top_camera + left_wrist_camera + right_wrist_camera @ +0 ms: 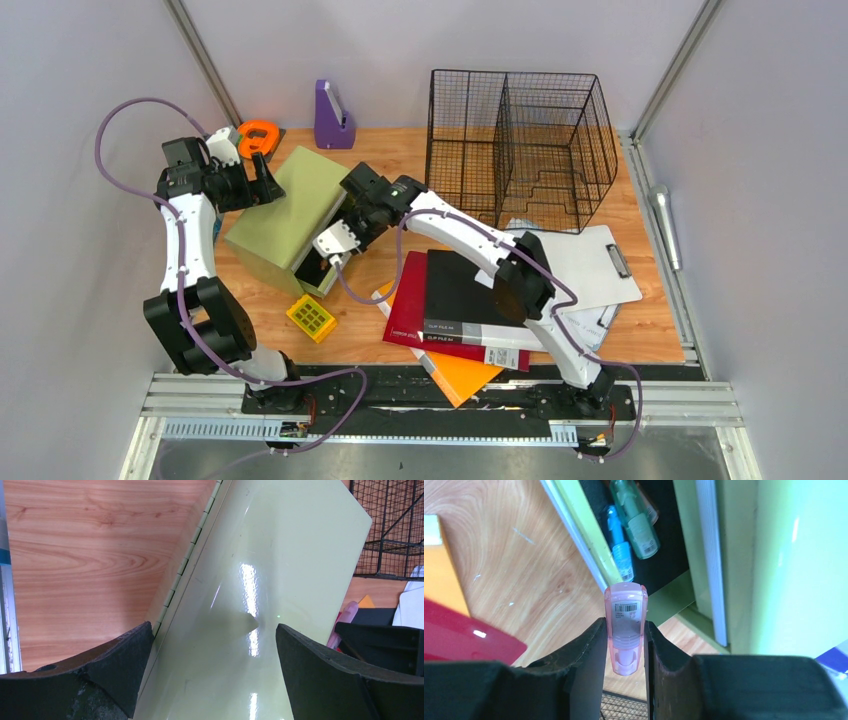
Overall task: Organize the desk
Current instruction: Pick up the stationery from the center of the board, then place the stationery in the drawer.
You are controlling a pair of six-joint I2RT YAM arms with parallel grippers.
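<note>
Where the bench (pixel 655 325) spreads between grey walls (pixel 770 150), a green box (pixel 285 215) sits on its left half.
At the box's open mouth the right claw (pixel 624 626) pinches a pink marker (pixel 625 602); the left claw (pixel 214 630) hangs spread wide over the box.

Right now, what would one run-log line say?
left end effector: open, at green box | right end effector: shut on pink marker, at box's open side | inside box: blue marker, green marker

Green box (pixel 290 200), pink marker (pixel 625 625), wire basket (pixel 470 130), clipboard (pixel 585 262), blk binder (pixel 455 290) atop red binder (pixel 404 315).
</note>
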